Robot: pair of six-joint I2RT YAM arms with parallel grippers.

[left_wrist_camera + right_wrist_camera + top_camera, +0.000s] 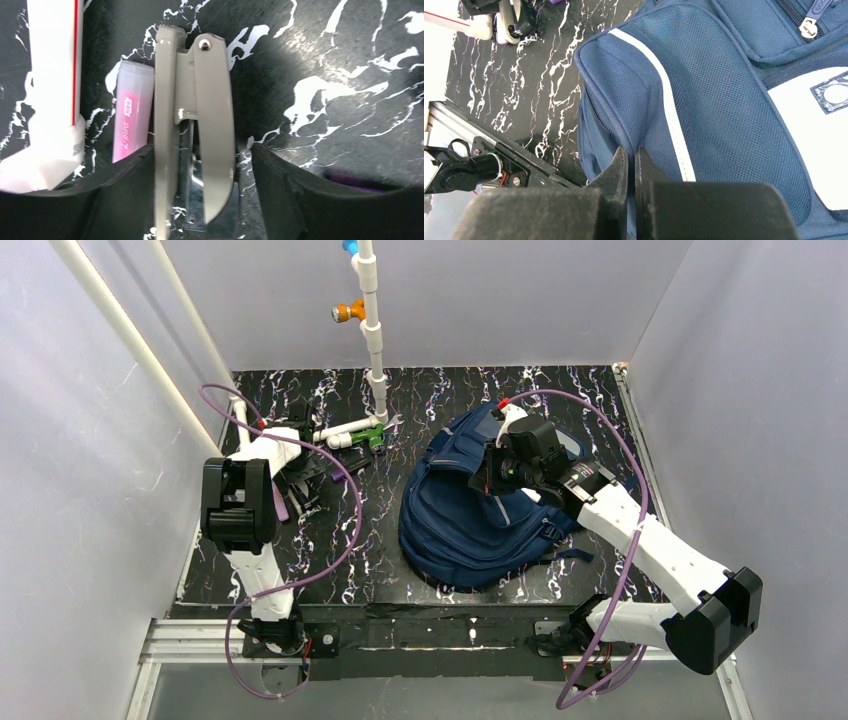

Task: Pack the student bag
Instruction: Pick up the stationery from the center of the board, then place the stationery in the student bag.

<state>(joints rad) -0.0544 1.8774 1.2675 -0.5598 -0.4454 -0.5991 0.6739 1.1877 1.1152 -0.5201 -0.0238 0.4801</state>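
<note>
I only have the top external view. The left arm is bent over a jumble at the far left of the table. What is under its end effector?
Observer: A grey stapler, lying lengthwise between the fingers of the left end effector, which stands open around it.
Operator: Is it alone there?
Observer: No. A pink tube-shaped item with white lettering lies right beside it, outside the fingers.
Operator: And on the other side?
Observer: The right end effector is shut, at the mesh side panel of the student bag. I cannot tell whether fabric is pinched.
</note>
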